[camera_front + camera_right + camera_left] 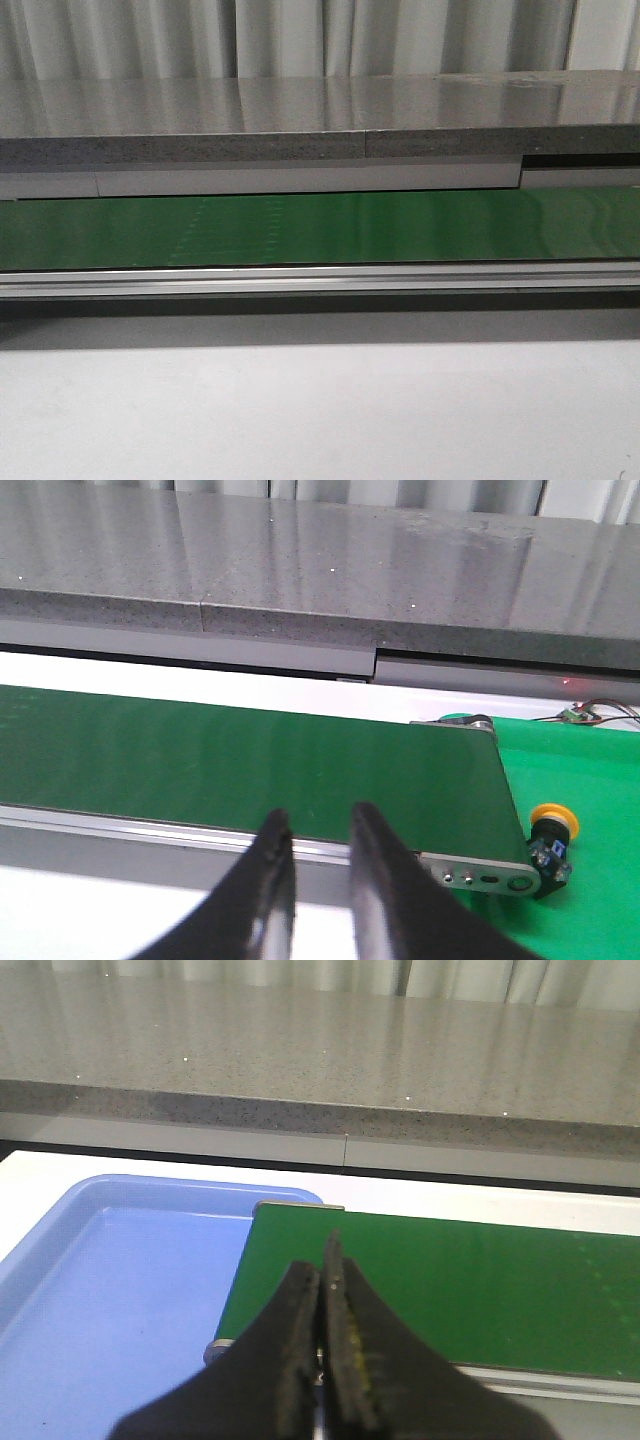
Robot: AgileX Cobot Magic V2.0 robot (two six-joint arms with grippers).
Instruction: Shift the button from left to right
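Note:
The button (553, 832) shows only in the right wrist view. Its yellow-orange cap sits on a black body, and it stands on a green mat (590, 770) just past the end of the green conveyor belt (250, 770). My right gripper (318, 820) is open and empty, with a small gap between the fingers. It hangs over the belt's near metal rail, well apart from the button. My left gripper (322, 1260) is shut with nothing between the fingers, over the other end of the belt (450, 1280), beside a blue tray (120, 1290). Neither gripper shows in the front view.
A grey stone counter (300, 120) runs behind the belt (320, 225). The belt's metal rail (320, 280) and a white table (320, 410) lie in front. Thin wires (590, 712) lie at the green mat's far edge. The blue tray holds nothing that I can see.

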